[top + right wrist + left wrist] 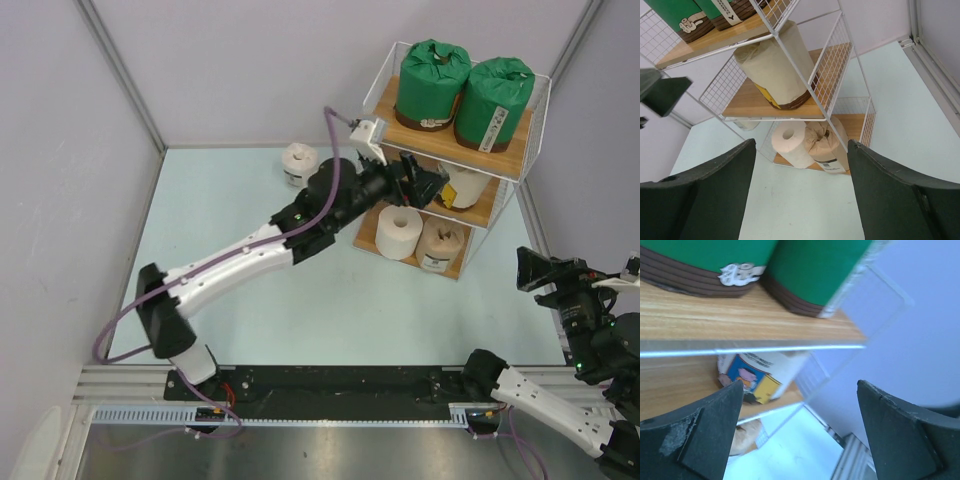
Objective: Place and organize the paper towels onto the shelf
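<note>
Rolls: six counted. Arms: two. Shelf: one, three tiers.

1. Right gripper (543, 270), lower right of the overhead frame, well apart from the shelf. Its fingers (715, 195) stood wide apart with nothing between them. The wrist view looked through them at the shelf.

2. Table (300, 320), pale blue-green, filling the middle of the frame.

3. Left gripper (425, 180), on an arm stretched from the lower left up to centre right, at the open front of the middle tier. Its fingers (705, 435) were spread wide and held nothing. The labelled roll sat beyond them, and contact could not be judged.

4. Shelf (392, 114), upper right, with wooden boards in a white wire frame.
- Bottom tier, two rolls side by side: one cream roll (400, 231) with an open core, on the left, and one tan roll (443, 243), wrapped, on the right.
- Middle tier, one roll: the labelled roll (463, 187), upright toward the right end.
- Top tier, two rolls: two green rolls (432, 78), upright, side by side, with brown bands at the base.

5. White roll (299, 163), one, bare, standing on the table at upper centre near the back wall, left of the shelf and not on it.

On the shelf: five. Off the shelf: one.
</note>
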